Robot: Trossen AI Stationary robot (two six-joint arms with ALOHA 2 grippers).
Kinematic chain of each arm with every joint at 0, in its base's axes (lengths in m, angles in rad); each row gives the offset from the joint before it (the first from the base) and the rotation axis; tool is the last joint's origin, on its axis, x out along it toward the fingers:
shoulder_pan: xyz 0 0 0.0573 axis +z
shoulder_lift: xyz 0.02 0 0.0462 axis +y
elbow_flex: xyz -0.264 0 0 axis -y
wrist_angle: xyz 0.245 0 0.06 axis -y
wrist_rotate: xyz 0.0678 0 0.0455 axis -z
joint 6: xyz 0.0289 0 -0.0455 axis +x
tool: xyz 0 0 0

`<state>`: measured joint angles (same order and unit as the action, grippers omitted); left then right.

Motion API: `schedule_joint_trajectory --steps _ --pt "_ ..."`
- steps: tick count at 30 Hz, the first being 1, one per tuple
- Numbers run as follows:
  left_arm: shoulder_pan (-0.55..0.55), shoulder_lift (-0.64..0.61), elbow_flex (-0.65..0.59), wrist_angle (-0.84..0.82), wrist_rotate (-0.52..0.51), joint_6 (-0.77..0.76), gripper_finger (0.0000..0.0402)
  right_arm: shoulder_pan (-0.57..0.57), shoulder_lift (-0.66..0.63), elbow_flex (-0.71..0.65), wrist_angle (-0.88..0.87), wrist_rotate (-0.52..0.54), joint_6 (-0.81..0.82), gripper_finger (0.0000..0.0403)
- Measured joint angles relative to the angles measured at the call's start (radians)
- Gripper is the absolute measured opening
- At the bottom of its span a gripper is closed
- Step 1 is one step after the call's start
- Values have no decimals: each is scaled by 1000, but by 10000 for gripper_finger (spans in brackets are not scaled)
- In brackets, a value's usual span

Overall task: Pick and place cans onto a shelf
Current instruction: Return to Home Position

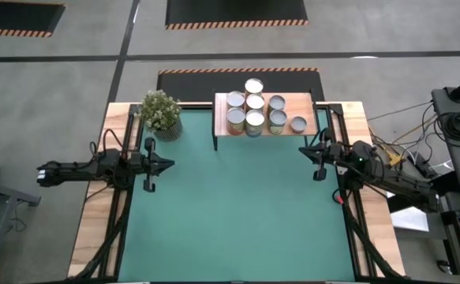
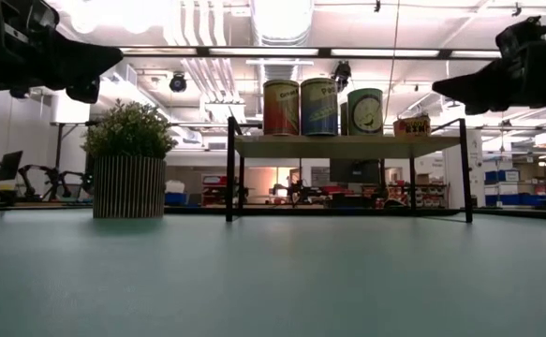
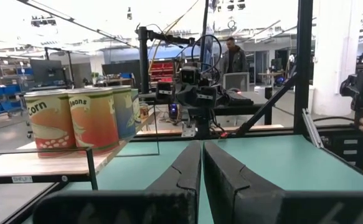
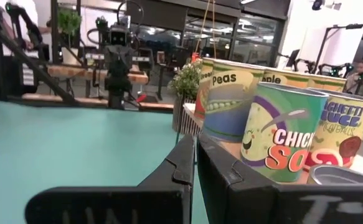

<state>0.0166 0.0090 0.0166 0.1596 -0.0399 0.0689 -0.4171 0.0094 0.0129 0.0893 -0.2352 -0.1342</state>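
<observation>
Several cans (image 1: 255, 110) stand upright on their bases in a tight cluster on the shelf (image 1: 308, 102), a light wooden board on thin black legs at the table's far middle. They also show in the low view (image 2: 319, 106), the left wrist view (image 3: 81, 118) and the right wrist view (image 4: 281, 134). My left gripper (image 1: 171, 164) hangs shut over the mat's left side, pointing level toward the right. My right gripper (image 1: 303, 149) is shut just near and right of the shelf's right legs, pointing left. Neither holds anything (image 3: 202, 152) (image 4: 195, 142).
A potted plant (image 1: 161, 113) stands left of the shelf at the far left. The green mat (image 1: 237, 213) spreads bare between the two arms and toward the near edge. Cables and equipment (image 1: 458, 134) lie beyond the table's right edge. A person (image 3: 233, 56) stands in the room behind.
</observation>
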Motion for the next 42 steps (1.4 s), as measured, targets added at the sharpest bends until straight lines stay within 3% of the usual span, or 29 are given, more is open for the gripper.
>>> schedule_joint_trajectory --steps 3,7,14,24,28,32,39,42 --pt "0 0 0 0 0 0 0 0 0 0 -25 0 -23 9" --pt "0 2 1 0 -1 0 0 0 5 0 -36 0 107 9" --pt "0 2 1 0 -3 0 0 0 6 -1 -32 0 611 9" --pt "0 2 2 0 -3 0 0 11 -1 -1 -32 0 648 9" --pt "0 2 2 0 -3 0 0 40 -9 -1 -34 2 565 9" --pt "0 2 2 0 -3 0 0 145 -9 -2 -40 14 388 9" --pt "0 3 2 0 -3 0 0 331 -9 -2 -67 272 31 9" --pt "0 3 2 0 -3 0 0 338 -9 -2 -66 284 -49 9"
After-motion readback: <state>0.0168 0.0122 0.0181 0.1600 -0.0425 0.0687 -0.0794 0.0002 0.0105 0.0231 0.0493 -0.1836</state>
